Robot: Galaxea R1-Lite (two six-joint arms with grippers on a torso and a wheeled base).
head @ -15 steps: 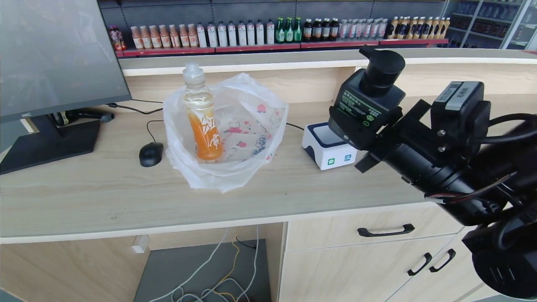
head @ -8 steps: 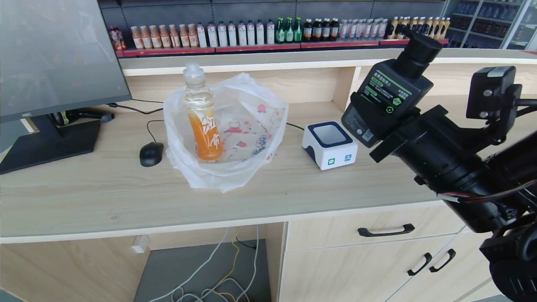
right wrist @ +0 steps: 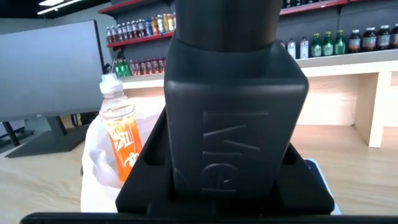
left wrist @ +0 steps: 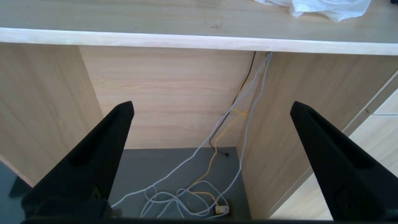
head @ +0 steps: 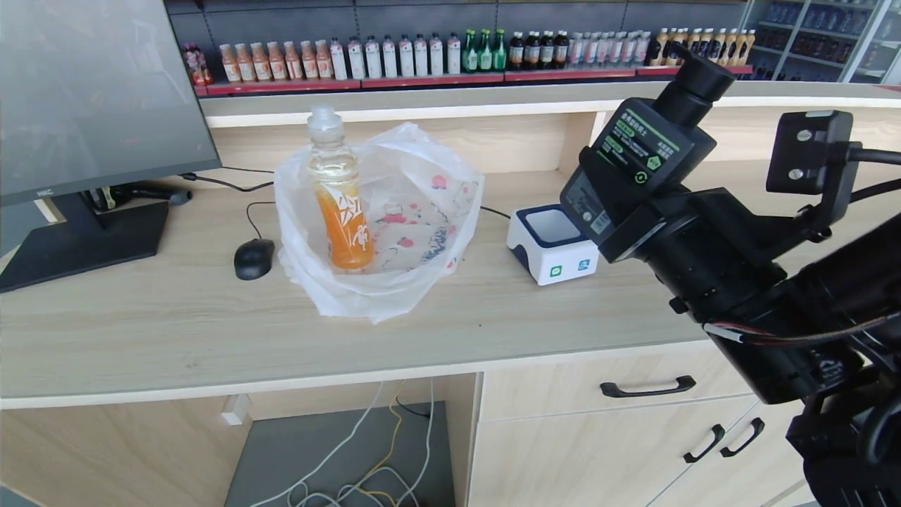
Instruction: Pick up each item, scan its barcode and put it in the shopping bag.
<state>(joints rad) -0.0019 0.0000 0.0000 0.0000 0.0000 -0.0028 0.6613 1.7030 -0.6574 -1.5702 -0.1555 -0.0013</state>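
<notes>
Bottle first: the black bottle was pinched at its lower end between the fingers of your right gripper. It was held off the table and tilted, with its black cap pointing up and away toward the shelf of drinks. In the head view its lower corner overlapped the far right side of the white scanner; whether the two touched, you could not tell.

To the scanner's left stood the shopping bag, open at the top, with an orange drink bottle upright inside it. A mouse lay just beside the bag, and the monitor stood farther left.

Your left gripper was held out in front of the table's front edge, at about table-top height, with its fingers spread wide and nothing between them, facing the cables on the floor.
</notes>
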